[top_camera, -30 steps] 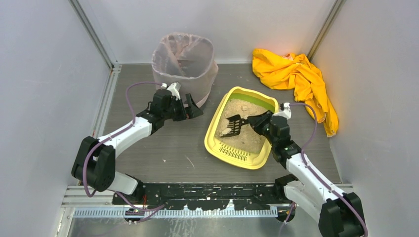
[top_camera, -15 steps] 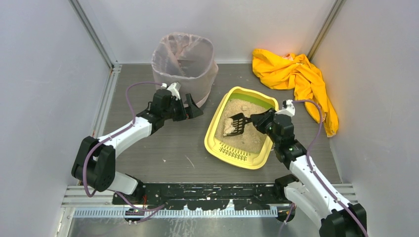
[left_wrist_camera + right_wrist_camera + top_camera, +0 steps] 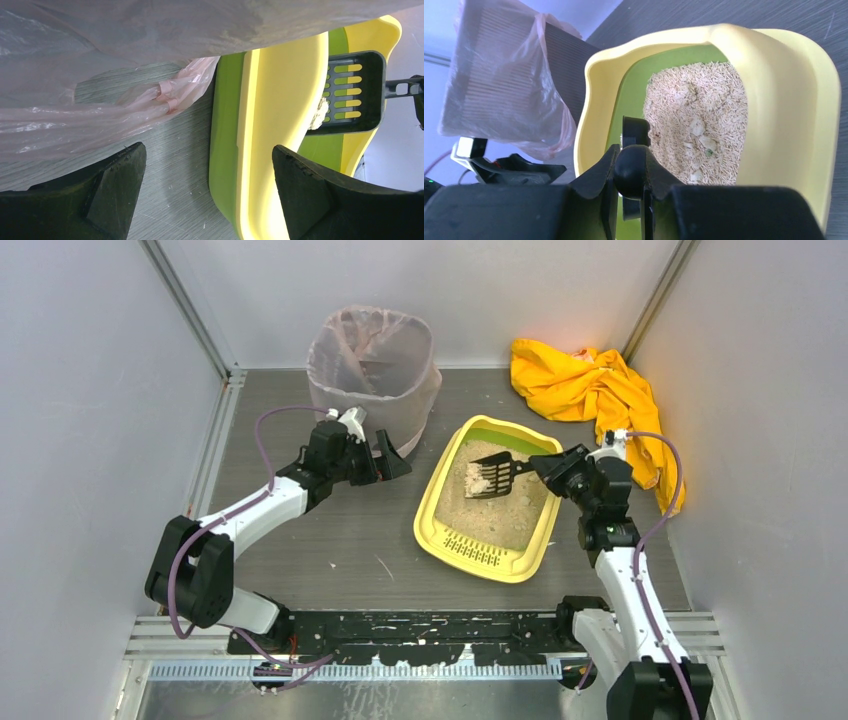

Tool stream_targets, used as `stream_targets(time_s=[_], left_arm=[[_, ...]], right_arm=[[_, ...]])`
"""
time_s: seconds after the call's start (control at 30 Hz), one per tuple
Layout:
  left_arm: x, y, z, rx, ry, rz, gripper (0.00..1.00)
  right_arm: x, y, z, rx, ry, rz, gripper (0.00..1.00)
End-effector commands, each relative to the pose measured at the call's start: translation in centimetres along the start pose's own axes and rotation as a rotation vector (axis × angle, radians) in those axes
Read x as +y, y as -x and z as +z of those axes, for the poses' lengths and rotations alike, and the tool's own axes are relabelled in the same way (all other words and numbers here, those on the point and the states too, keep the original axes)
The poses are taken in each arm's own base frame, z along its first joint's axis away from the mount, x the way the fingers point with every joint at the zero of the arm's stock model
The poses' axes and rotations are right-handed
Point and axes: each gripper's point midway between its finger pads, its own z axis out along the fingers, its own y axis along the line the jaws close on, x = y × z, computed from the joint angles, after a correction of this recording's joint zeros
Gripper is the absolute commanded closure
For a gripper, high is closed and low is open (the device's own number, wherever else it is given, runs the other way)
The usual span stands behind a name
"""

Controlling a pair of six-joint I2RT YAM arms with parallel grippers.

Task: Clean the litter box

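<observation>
The yellow litter box [image 3: 432, 502] with a green inner rim sits mid-table and holds beige litter [image 3: 500, 515]. It also shows in the right wrist view [image 3: 804, 115] and the left wrist view [image 3: 280, 125]. My right gripper [image 3: 556, 466] is shut on the handle of a black slotted scoop [image 3: 490, 475]. The scoop is lifted over the far end of the box with a pale clump in it [image 3: 318, 111]. My left gripper [image 3: 390, 459] is open and empty, between the bin and the box's left rim.
A tall bin lined with a translucent pinkish bag [image 3: 372, 368] stands at the back, left of the box. A crumpled yellow cloth [image 3: 600, 400] lies at the back right. Grey walls close in on both sides.
My right arm has lifted the scoop out of the litter and carried it toward the far end of the box, with clumps in it. The left arm has not moved.
</observation>
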Motion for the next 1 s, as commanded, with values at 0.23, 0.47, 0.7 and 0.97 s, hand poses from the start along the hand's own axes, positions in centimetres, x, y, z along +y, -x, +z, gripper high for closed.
stream_targets(time_s=[0.23, 0.47, 0.7, 0.97], left_arm=[[-1.1, 1.6, -0.7, -0.052, -0.038, 0.033, 0.05], [-0.9, 1.8, -0.9, -0.057, -0.031, 0.035, 0.05], [-1.2, 1.9, -1.1, -0.057, -0.043, 0.032, 0.05], [-1.3, 1.6, -0.8, -0.043, -0.055, 0.022, 0.04]], right_arm=[[2.6, 4.3, -1.4, -0.064, 0.270, 0.128, 0.99], [1.2, 5.8, -2.8, -0.101, 0.273, 0.158, 0.99], [0.5, 4.5, -2.0, -0.035, 0.345, 0.259, 0.99], [0.3, 5.3, -2.2, -0.054, 0.437, 0.379, 0.99]])
